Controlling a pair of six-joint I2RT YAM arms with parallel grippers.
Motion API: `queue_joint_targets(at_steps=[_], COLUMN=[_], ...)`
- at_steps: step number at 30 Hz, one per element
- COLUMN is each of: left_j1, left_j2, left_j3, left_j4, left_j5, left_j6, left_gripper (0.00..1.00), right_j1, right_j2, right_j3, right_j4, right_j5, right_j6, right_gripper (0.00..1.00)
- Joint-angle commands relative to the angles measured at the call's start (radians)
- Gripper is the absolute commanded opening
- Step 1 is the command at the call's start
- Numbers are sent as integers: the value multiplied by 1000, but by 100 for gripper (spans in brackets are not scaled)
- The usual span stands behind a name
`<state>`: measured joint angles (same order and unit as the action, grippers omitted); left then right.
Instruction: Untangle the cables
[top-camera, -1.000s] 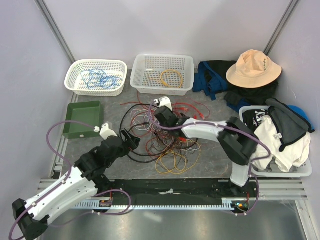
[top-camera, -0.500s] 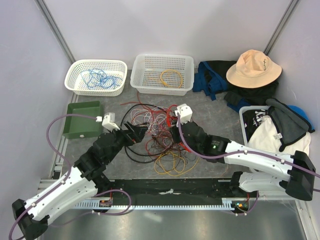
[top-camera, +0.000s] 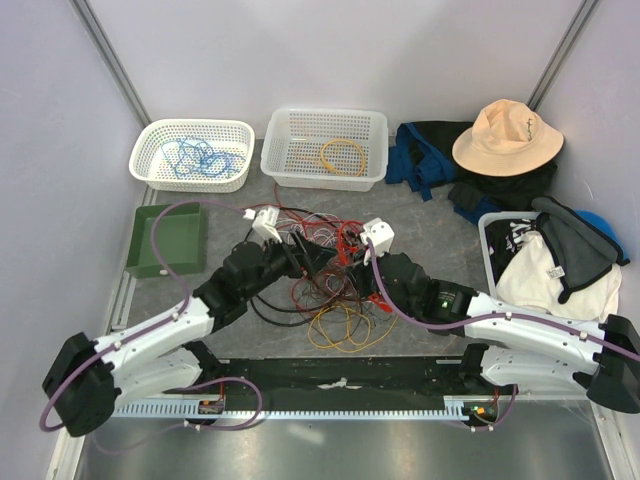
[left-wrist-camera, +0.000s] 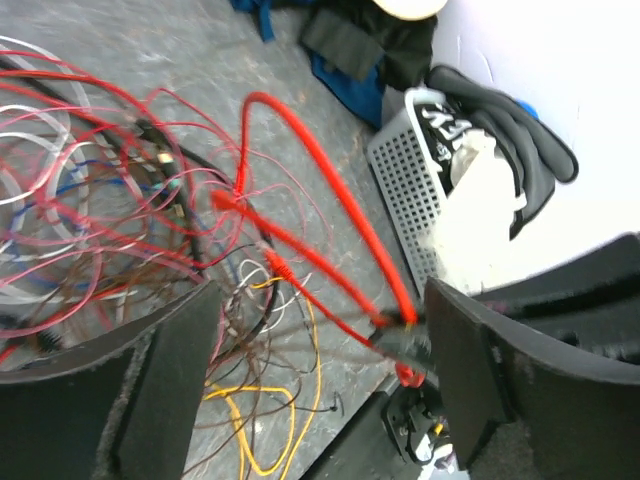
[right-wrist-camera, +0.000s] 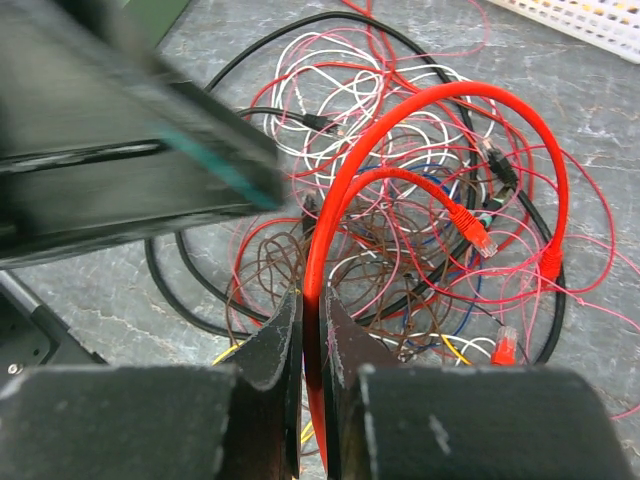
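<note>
The cables (top-camera: 322, 278) lie in a tangled heap at the table's middle: thin red, maroon, white and blue wires, a black loop and yellow loops (top-camera: 345, 325). My right gripper (top-camera: 353, 262) is at the heap's right side. In the right wrist view it (right-wrist-camera: 313, 335) is shut on a thick red cable (right-wrist-camera: 440, 95) that arches up over the heap. My left gripper (top-camera: 306, 258) is at the heap's left side. In the left wrist view it (left-wrist-camera: 320, 375) is wide open, with the same red cable (left-wrist-camera: 330, 190) running between its fingers without touching them.
A white basket (top-camera: 150, 140) at the back left holds blue cables. A second white basket (top-camera: 290, 130) holds an orange cable. A green tray (top-camera: 160, 255) sits at the left. A hat (top-camera: 507, 137), dark clothes and a laundry basket (top-camera: 488, 228) fill the right side.
My left arm has swung right, bringing its open gripper to the heap. My right arm has raised its gripper at the heap's right side, now holding the red cable.
</note>
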<state>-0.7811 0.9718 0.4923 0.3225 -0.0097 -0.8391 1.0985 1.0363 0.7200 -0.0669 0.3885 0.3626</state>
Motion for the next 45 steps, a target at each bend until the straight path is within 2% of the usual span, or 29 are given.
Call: queue_joint_targets(at_steps=[1, 6, 9, 12, 13, 14, 17, 20, 21, 22, 24, 27, 28, 33, 35, 40, 45], left_j1=[2, 5, 6, 8, 8, 8, 9, 19, 23, 28, 45, 63, 65, 66, 66, 66, 75], left_j2=[94, 151, 182, 222, 241, 248, 242, 173, 151, 130, 56, -37, -56, -146, -151, -180, -160], left_j3=[98, 121, 138, 147, 146, 146, 157, 193, 222, 242, 310, 402, 423, 574, 641, 718, 762], left_j4=[113, 148, 164, 179, 193, 204, 198, 92, 14, -31, -130, -299, -380, -572, -673, -758, -842], left_j5=[89, 93, 123, 178, 198, 232, 234, 176, 156, 131, 41, -96, -134, -412, -571, -872, -1059], left_j6=[12, -9, -8, -6, -6, -8, -2, 60, 102, 124, 194, 299, 326, 474, 512, 577, 597], left_gripper=[82, 76, 67, 39, 14, 3, 2, 2, 2, 2, 2, 2, 2, 2, 2, 2, 2], right_j1=[3, 6, 8, 8, 8, 8, 8, 8, 8, 8, 9, 8, 8, 8, 8, 8, 8], right_j2=[-16, -15, -22, -33, -36, -38, -54, -79, -88, -97, -137, -205, -223, -317, -335, -375, -392], right_j3=[-5, -10, -19, -27, -28, -27, -16, -2, -1, 7, 10, 6, 1, -25, -30, -59, -76], right_j4=[52, 53, 55, 55, 55, 53, 33, -2, -13, -28, -66, -100, -105, -109, -109, -97, -97], right_j5=[-36, -46, -48, -39, -36, -28, -7, 22, 48, 68, 102, 164, 190, 213, 211, 204, 191], right_j6=[-13, -8, -8, -5, -4, 1, 7, 12, 15, 25, 32, 39, 41, 36, 36, 38, 33], right_gripper=[0, 0, 0, 0, 0, 0, 6, 34, 54, 64, 78, 88, 90, 90, 90, 89, 89])
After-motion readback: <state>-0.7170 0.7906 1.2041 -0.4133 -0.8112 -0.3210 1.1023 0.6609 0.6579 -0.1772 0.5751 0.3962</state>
